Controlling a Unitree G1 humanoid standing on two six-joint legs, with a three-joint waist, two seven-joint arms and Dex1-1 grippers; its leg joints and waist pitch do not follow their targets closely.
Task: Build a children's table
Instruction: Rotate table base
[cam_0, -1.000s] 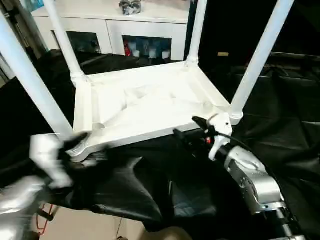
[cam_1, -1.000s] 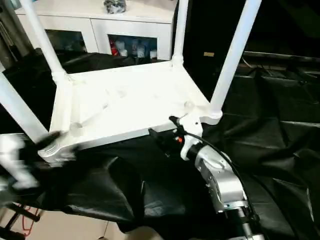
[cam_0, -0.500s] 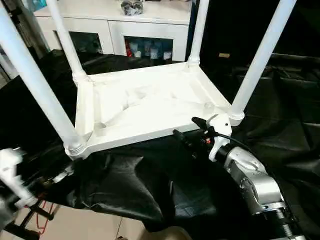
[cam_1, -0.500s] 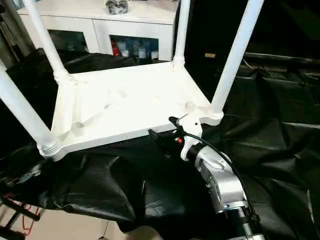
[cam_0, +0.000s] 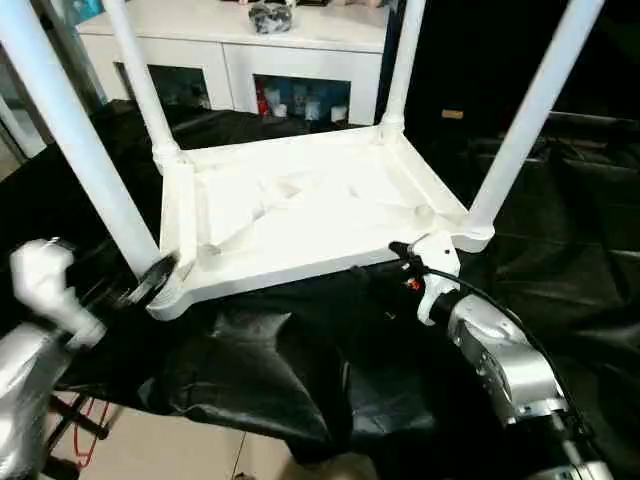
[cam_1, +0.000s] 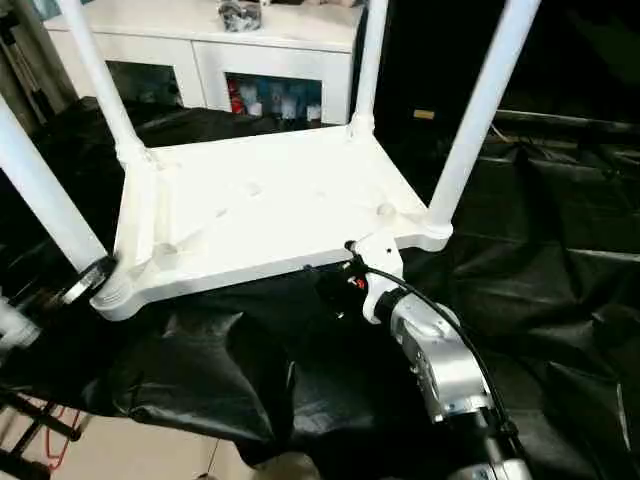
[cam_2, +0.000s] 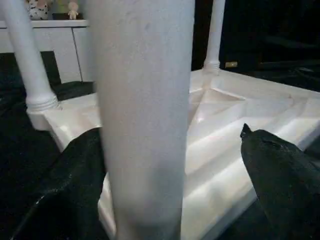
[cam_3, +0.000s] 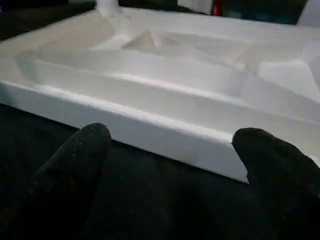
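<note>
Your table (cam_0: 300, 215) lies upside down on the black sheet (cam_0: 300, 370), ribbed underside up, with all four legs standing in its corner sockets. The near left leg (cam_0: 75, 135) rises from the corner closest to your left arm; the near right leg (cam_0: 530, 110) stands at the corner beside your right arm.

Your left gripper (cam_2: 165, 165) is spread wide with nothing clamped. In the left wrist view the near left leg runs straight up between its two fingers (cam_2: 280, 175), closer to one finger than to the other, and you cannot tell whether that finger touches it. From the head views, the gripper sits low at the leg's base, just beside the socket collar.

Your right gripper (cam_3: 170, 165) is spread wide too and holds nothing. It points at the table's near edge (cam_3: 140, 132), close to the near right corner, with the rim lying across the gap just ahead of the fingertips and apart from them. The sheet lies under both fingers.

Behind the table stands a white cabinet (cam_0: 250, 60) with glass doors.
</note>
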